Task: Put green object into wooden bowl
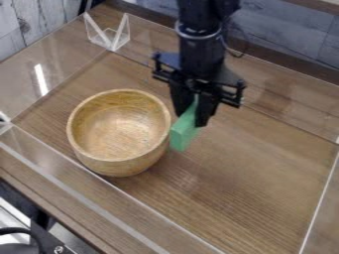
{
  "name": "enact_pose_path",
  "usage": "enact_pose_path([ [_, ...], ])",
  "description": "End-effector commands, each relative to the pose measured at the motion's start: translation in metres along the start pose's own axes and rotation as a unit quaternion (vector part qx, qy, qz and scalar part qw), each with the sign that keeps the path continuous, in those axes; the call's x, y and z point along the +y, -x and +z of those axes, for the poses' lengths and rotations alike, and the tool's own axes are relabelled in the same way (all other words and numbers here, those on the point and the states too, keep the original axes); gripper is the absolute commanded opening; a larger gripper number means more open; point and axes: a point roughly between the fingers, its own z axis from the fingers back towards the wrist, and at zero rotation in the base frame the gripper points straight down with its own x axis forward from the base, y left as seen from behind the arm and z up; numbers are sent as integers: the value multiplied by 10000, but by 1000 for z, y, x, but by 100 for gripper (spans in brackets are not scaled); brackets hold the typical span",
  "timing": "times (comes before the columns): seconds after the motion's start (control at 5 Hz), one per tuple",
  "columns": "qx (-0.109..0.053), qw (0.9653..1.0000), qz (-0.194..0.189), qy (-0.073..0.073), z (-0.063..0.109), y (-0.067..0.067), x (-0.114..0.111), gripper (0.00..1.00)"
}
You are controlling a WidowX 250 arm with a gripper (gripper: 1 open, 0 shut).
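The green object (184, 131) is a bright green bar hanging tilted in the air, its upper end pinched in my gripper (193, 111). The black arm comes down from the top of the view, and the gripper is shut on the bar. The wooden bowl (82, 147) sits on the table at the left, round, light tan and holding nothing. The bar's lower end hangs just to the right of the bowl's right rim, outside the bowl and above the tabletop.
Clear acrylic walls (27, 149) fence the wooden tabletop (252, 189) on all sides. A small clear stand (106, 35) sits at the back left. A grey brick-like wall runs behind the enclosure.
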Motion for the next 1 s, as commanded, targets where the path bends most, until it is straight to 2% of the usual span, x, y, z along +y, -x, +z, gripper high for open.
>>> enact_pose_path([
  [0.0, -296, 9995, 77, 18, 25, -11, -6, 0],
  [0.4, -290, 9986, 444, 32, 21, -17, -29, 0],
  [0.6, -266, 9992, 296, 82, 34, -8, -41, 0],
  [0.8, -253, 9994, 187, 138, 51, 0, -44, 0],
])
